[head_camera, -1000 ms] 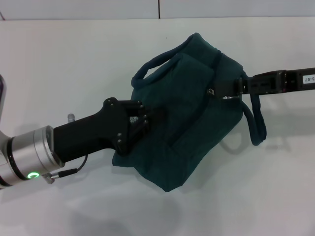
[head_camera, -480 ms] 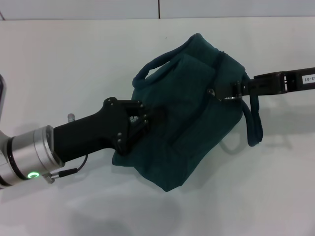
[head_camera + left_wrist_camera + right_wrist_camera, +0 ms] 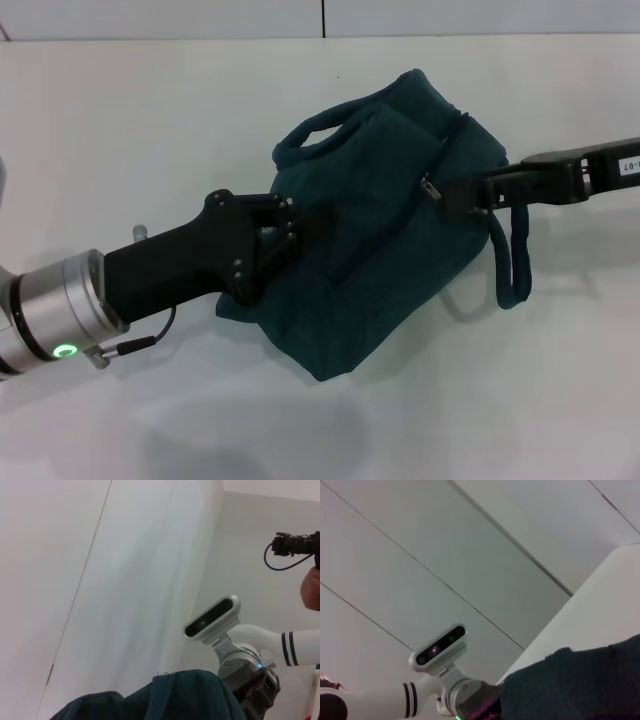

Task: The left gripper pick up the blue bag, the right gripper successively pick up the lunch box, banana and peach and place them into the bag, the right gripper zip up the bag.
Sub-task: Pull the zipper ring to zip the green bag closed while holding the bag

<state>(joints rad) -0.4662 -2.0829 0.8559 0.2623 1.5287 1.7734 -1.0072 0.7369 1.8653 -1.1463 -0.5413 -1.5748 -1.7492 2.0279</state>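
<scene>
Both tools met the blue bag (image 3: 385,225) from opposite sides in the head view. That bag, the largest thing over the white desk (image 3: 150,130), was held up above the desk's middle, its dark teal fabric bulging and its mouth drawn together along the top seam. One loop handle (image 3: 325,125) arched up at the far left corner of the bag, and the other handle (image 3: 508,255) hung loose off the right side, drooping above the desk.

Next in size, the left tool (image 3: 305,228) came in from the near left on its black link and silver cylinder, a green light glowing on the cylinder (image 3: 66,351). Its fingers were pressed together into the bag's left flank, clamped on a fold of the fabric. In the left wrist view only the bag's top edge and a strip of handle showed low in the picture, with the right arm's wrist camera (image 3: 212,619) beyond.

Smaller still, the right tool (image 3: 455,192) reached in from the right on a slim black arm bearing a white label (image 3: 628,166). Its tip sat against the bag's upper right seam, touching the metal zipper pull (image 3: 431,187); whether its fingers were together on the pull I cannot tell.
</scene>
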